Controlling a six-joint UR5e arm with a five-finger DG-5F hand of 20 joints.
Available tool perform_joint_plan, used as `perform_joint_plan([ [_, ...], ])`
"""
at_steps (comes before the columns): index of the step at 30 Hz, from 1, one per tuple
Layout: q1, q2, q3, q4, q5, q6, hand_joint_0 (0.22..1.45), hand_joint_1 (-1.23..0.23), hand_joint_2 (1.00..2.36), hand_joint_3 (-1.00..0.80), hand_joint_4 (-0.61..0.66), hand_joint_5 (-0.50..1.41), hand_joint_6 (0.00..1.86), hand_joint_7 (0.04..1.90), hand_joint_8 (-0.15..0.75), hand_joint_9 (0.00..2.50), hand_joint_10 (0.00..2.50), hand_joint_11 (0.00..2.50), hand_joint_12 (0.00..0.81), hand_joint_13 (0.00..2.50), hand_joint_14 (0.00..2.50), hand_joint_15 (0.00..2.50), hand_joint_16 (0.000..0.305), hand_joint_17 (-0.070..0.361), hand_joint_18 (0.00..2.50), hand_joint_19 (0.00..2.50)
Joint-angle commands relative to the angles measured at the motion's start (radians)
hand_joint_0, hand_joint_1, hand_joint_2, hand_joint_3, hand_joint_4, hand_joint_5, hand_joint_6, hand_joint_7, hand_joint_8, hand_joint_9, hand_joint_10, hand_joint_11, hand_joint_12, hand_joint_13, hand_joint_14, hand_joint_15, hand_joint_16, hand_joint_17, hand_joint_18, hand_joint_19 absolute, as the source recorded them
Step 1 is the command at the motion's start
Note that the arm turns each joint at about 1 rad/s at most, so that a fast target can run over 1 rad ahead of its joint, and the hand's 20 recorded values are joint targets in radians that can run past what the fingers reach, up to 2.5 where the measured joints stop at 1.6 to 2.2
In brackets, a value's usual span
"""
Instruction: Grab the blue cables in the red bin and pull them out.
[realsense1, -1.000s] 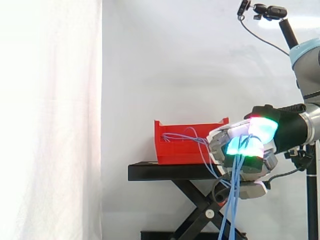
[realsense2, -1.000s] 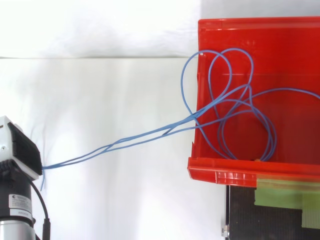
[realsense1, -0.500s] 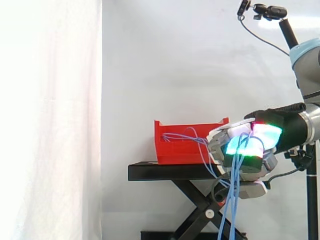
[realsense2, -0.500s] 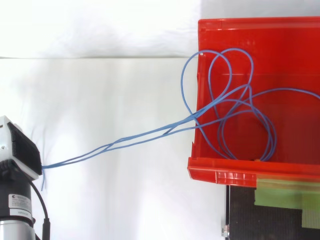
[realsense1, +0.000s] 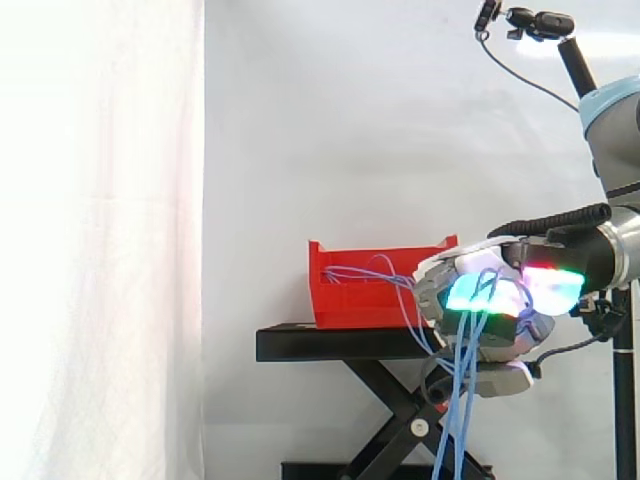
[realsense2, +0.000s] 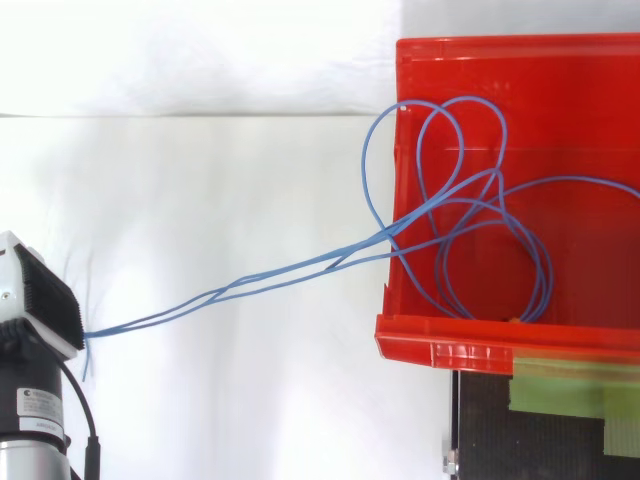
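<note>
Gripping is confirmed in the side view: the hand (realsense1: 500, 298) is held level to the right of the red bin (realsense1: 370, 290). Its glowing fingertips (realsense1: 425, 292) are curled inward and closed around a bundle of blue cables (realsense1: 458, 400). A cyan-green glow is seen on the pads nearest the bin, with red and green further back. From the grip, loose strands are hung straight down past the scissor legs of the black stand (realsense1: 340, 343) and out of the bottom of the view. Other strands are strung from the grip up to the bin's rim and over it. The bin is seated on the stand's top plate, before the white curtain (realsense1: 100, 240).

From above, several cable loops are seen lying inside the bin, overlapped near its left wall. A few strands are led over that wall and stretched leftward to a black housing (realsense2: 40, 305) at the view's left edge. Green tape (realsense2: 565, 390) is stuck on the stand below the bin's front rim.
</note>
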Motion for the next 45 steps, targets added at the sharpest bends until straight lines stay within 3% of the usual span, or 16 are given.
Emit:
perform_joint_plan([
  [1, 0.000, 0.000, -0.001, 0.000, 0.000, 0.000, 1.09, -1.06, 1.00, -0.91, 0.11, 0.45, 0.73, 0.48, 0.228, 0.74, 0.45, 1.53, 0.307, 1.02, 0.84, 1.43, 0.046, 0.103, 0.78, 1.02],
  [9, 0.000, 0.000, -0.001, -0.002, 0.002, 0.000, 1.05, -1.05, 1.00, -0.99, 0.12, 0.44, 0.72, 0.48, 0.231, 0.72, 0.45, 1.54, 0.307, 1.02, 0.81, 1.43, 0.046, 0.103, 0.78, 1.01],
  [13, 0.000, -0.001, -0.001, -0.002, 0.002, 0.000, 0.95, -0.95, 1.00, -1.00, 0.12, 0.45, 0.69, 0.49, 0.242, 0.73, 0.46, 1.53, 0.307, 1.02, 0.85, 1.40, 0.045, 0.101, 0.78, 1.04],
  [16, 0.000, 0.000, 0.000, -0.002, 0.002, 0.000, 0.87, -0.87, 1.00, -1.00, 0.15, 0.50, 0.52, 0.55, 0.245, 0.75, 0.34, 1.56, 0.314, 1.02, 0.87, 1.38, 0.045, 0.102, 0.78, 1.04],
  [19, 0.002, 0.000, -0.001, 0.000, 0.002, 0.000, 0.80, -0.80, 1.00, -1.00, 0.17, 0.59, 0.19, 0.68, 0.258, 0.79, 0.21, 1.59, 0.322, 1.03, 0.84, 1.37, 0.047, 0.105, 0.79, 1.03],
  [24, 0.002, 0.000, -0.001, 0.000, 0.002, 0.000, 0.76, -0.74, 1.00, -1.00, 0.19, 0.64, 0.01, 0.74, 0.275, 0.81, 0.17, 1.58, 0.334, 1.04, 0.80, 1.36, 0.049, 0.110, 0.80, 1.03],
  [38, 0.005, 0.000, 0.000, -0.002, 0.000, 0.015, 0.73, -0.72, 1.00, -1.00, 0.20, 0.79, 0.00, 0.78, 0.284, 0.91, 0.08, 1.61, 0.338, 1.09, 0.77, 1.35, 0.051, 0.115, 0.82, 1.03],
  [45, 0.006, 0.000, 0.000, -0.003, 0.000, 0.017, 0.75, -0.77, 1.00, -1.00, 0.16, 0.82, 0.14, 0.77, 0.270, 0.97, 0.07, 1.64, 0.331, 1.13, 0.71, 1.40, 0.049, 0.110, 0.84, 1.03],
])
